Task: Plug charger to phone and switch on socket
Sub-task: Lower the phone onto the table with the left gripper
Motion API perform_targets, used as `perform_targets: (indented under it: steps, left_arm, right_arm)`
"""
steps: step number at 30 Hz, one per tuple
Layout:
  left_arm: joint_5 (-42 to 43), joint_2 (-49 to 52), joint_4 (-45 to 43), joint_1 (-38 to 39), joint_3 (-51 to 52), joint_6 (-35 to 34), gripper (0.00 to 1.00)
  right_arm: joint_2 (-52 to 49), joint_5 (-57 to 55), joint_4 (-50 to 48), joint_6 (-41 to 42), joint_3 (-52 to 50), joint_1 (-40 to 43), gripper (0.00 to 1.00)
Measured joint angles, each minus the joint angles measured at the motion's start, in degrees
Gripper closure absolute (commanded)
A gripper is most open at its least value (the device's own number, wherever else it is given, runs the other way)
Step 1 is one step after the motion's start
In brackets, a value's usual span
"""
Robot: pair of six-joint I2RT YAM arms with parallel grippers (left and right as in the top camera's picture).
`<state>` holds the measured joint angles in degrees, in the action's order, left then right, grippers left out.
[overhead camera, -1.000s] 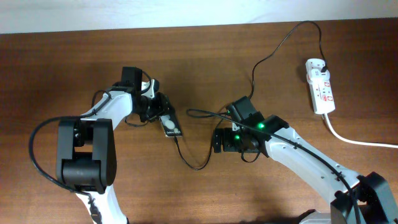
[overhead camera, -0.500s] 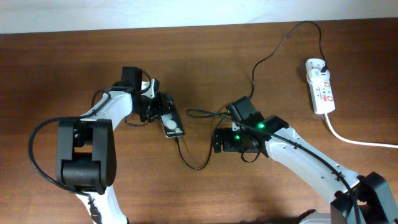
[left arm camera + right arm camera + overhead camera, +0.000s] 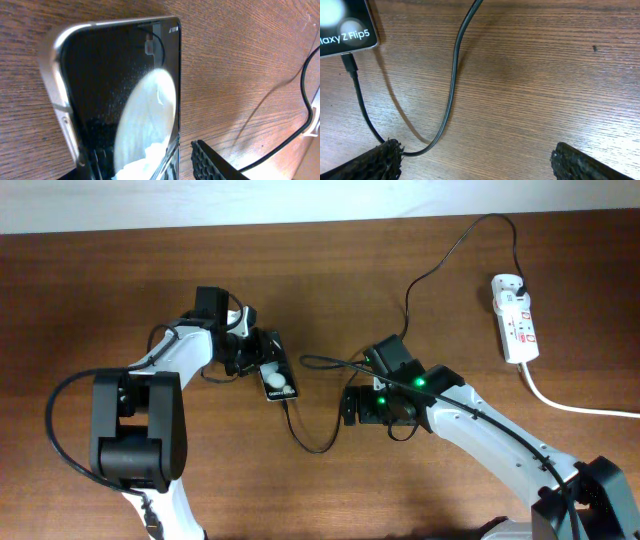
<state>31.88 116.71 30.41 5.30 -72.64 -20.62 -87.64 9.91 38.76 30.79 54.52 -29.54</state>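
Observation:
The black phone (image 3: pixel 277 379) lies on the table, its screen lit with white blobs. My left gripper (image 3: pixel 256 358) straddles its upper end. In the left wrist view the phone (image 3: pixel 120 90) fills the space between my jaws (image 3: pixel 152 170), with a small gap to the right finger (image 3: pixel 212 162). The charger cable (image 3: pixel 310 442) is plugged into the phone's lower end (image 3: pixel 349 61), loops across the table and runs up to the white socket (image 3: pixel 516 320) at far right. My right gripper (image 3: pixel 346 406) is wide open and empty over bare wood (image 3: pixel 482 165), beside the cable loop (image 3: pixel 452 90).
The socket's thick white cord (image 3: pixel 570 406) runs off the right edge. The black cable arcs high near the back edge (image 3: pixel 470 230). The right arm's body (image 3: pixel 470 425) crosses the lower right of the table.
The phone has shifted slightly to the right. The right arm has not moved.

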Motion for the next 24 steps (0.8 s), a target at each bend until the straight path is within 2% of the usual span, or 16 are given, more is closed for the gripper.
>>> perform_targets:
  steps: [24]
  left_arm:
    - [0.2,-0.2,0.0,0.0,0.0,0.0,0.45]
  right_arm:
    - [0.0,0.0,0.0,0.0,0.0,0.0,0.01]
